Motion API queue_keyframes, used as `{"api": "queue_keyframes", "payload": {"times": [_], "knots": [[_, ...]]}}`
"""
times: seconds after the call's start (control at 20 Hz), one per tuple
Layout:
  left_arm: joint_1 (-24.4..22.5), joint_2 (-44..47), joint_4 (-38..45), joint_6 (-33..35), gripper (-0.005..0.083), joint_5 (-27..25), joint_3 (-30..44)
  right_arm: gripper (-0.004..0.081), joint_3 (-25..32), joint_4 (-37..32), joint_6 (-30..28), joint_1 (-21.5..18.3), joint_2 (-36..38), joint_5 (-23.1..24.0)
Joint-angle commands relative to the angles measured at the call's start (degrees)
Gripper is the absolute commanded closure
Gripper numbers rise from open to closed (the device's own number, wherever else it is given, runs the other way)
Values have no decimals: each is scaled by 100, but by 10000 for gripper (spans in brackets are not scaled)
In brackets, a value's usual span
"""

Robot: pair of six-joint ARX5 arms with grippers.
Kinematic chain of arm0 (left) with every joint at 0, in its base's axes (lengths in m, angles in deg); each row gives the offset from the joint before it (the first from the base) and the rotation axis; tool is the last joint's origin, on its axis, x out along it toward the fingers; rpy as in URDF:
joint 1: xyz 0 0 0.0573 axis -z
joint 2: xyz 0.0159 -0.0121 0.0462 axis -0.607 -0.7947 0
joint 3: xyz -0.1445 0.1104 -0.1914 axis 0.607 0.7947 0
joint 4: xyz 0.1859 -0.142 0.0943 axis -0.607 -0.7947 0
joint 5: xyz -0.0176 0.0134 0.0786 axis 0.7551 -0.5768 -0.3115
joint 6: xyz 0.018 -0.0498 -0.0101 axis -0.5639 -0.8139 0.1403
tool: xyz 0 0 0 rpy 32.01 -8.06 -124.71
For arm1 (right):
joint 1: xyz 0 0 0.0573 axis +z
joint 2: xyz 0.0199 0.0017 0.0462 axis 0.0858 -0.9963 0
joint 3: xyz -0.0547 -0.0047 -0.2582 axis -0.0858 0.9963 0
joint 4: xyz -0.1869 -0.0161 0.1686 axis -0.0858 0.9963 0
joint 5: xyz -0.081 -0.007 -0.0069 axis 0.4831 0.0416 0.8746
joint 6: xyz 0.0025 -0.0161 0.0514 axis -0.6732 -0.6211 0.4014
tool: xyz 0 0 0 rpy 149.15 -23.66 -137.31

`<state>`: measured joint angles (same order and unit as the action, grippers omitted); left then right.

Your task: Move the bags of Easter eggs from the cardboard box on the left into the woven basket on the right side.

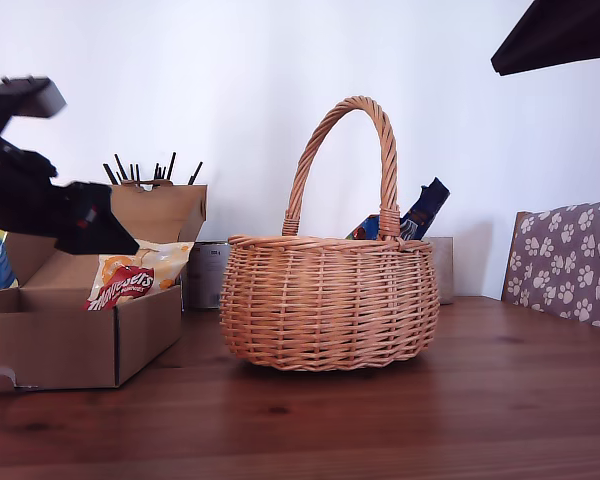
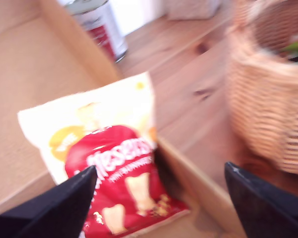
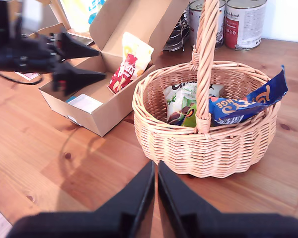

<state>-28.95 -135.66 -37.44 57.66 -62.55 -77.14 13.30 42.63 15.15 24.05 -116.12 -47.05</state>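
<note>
Bags (image 3: 191,101) lie inside the woven basket (image 3: 208,144).

Behind on the wooden table (image 1: 400,420) stand two tins (image 3: 246,22), a paw-print cushioned chair (image 1: 570,260) at the exterior view's right, and what may be dark sticks (image 1: 145,170).

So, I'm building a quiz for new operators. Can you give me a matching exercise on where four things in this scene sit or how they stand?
Things:
1. cream-orange bag
2. dark blue bag
3. my first gripper
4. my second gripper

Places or states:
A. jaws together, above the table in front of the woven basket
B. leaning in the cardboard box
C. jaws apart, over the box
D. sticking up out of the basket

Pairs: 1-B, 2-D, 3-C, 4-A
</note>
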Motion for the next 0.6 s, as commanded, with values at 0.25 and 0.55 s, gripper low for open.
{"api": "queue_keyframes", "payload": {"times": [0.25, 0.55], "knots": [[-7, -1191, 13, -2, -14, -334, -846, 782, -13, -24, -11, 26, 4, 2], [-7, -1928, -546, -9, -14, -535, -1563, 782, -13, -24, -13, 26, 4, 2]]}}
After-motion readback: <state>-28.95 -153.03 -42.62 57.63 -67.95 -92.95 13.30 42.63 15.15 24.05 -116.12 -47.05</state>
